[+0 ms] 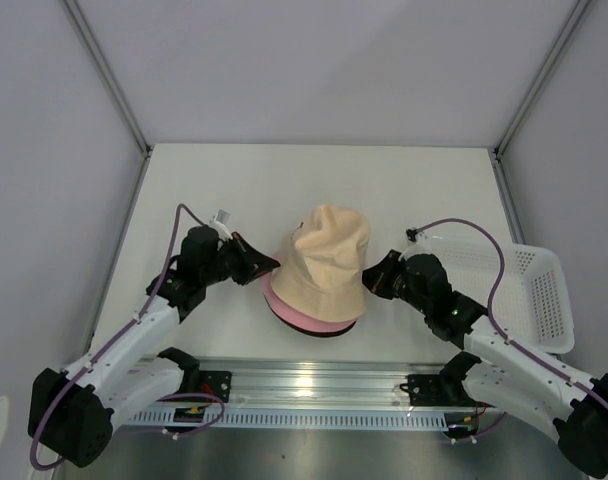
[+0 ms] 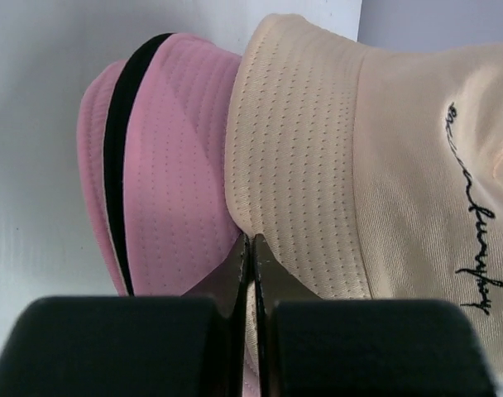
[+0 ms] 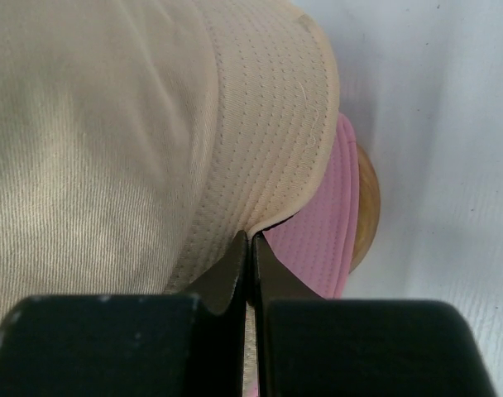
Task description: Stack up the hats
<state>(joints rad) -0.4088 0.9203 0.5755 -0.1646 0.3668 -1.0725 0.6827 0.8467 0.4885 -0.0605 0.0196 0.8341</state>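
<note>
The beige hat point(image 1: 327, 265) sits on top of the pink hat point(image 1: 284, 305), and a thin edge of the black hat point(image 1: 329, 333) shows beneath. My left gripper point(image 1: 267, 266) is at the stack's left side and shut on the beige brim point(image 2: 293, 165). There the pink hat point(image 2: 173, 165) lies under it, with a strip of the black hat point(image 2: 119, 141) showing. My right gripper point(image 1: 372, 281) is shut on the beige brim point(image 3: 260, 124) at the right side, just above the pink brim point(image 3: 334, 223). Beige fabric shows between both pairs of jaws.
A wooden stand point(image 3: 367, 207) peeks out under the pink brim in the right wrist view. A white perforated basket point(image 1: 529, 290) stands at the table's right edge, beside the right arm. White walls close in the table at the back and both sides.
</note>
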